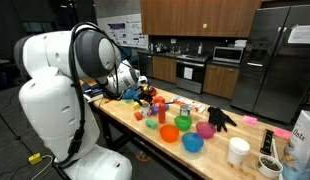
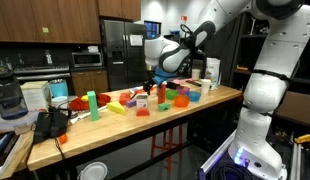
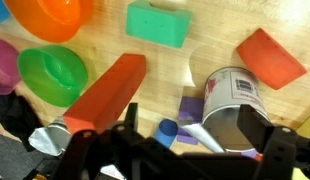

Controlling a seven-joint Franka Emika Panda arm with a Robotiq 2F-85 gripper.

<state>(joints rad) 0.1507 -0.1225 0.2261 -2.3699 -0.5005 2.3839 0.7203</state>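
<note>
Hovering low over the table [image 3: 210, 50], the pincer [image 3: 195, 140] stands wide open and holds nothing, its dark fingers [image 3: 263, 140] framing the bottom edge of the wrist view. Right between them stands the tin can [image 3: 227, 100], upright on the wood with its open top up and a small blue piece [image 3: 168, 128] just beside it. It looks like thin, stiff metal, probably light, and being smooth and round it seems likely to tip at a nudge. The safest hold looks to be across the curved body at mid-height, where the paper label should offer some grip.

A long red block [image 3: 105, 95] stands on end next to it, near but apart. An orange wedge lies right beside the can. Further out come the green bowl [image 3: 50, 75], then a green block [image 3: 155, 25] and the orange bowl [image 3: 55, 18] at the top edge.

One finger cuts off part of the can, but its open mouth shows, and the label print is too blurred to read. The blue piece is half hidden. In an exterior view the pincer [image 2: 157, 82] hangs above clutter with the can visible among it.
</note>
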